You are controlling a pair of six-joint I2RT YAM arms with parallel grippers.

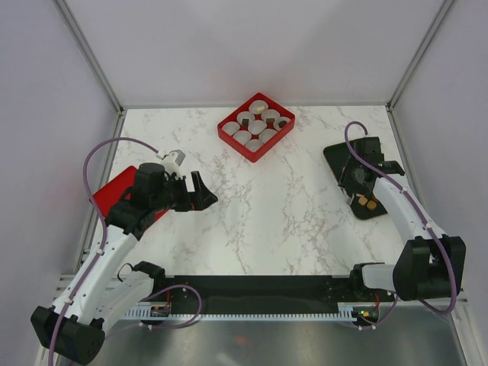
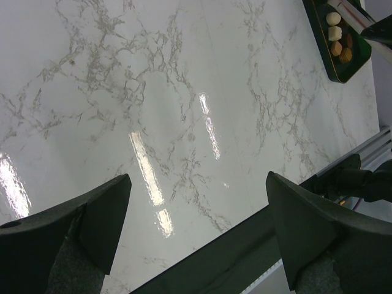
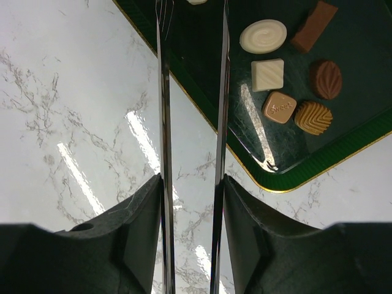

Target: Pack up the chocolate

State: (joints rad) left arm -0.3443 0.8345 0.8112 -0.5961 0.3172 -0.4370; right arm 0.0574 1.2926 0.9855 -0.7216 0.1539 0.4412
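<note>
Several chocolate pieces (image 3: 279,107), white, tan and brown, lie on a dark green tray (image 3: 343,144) at the right; they also show in the top view (image 1: 367,203) and the left wrist view (image 2: 339,44). My right gripper (image 3: 191,180) is shut on long metal tweezers (image 3: 164,122), whose open arms reach over the tray's edge, left of the pieces. The tweezers hold nothing that I can see. My left gripper (image 2: 197,177) is open and empty above bare marble, at the left in the top view (image 1: 200,191).
A red box (image 1: 229,136) with several white paper cups (image 1: 242,136) stands at the back centre; a few cups seem to hold brown or cream pieces. A flat red lid (image 1: 114,191) lies under the left arm. A black rail (image 2: 245,236) runs along the table's near edge.
</note>
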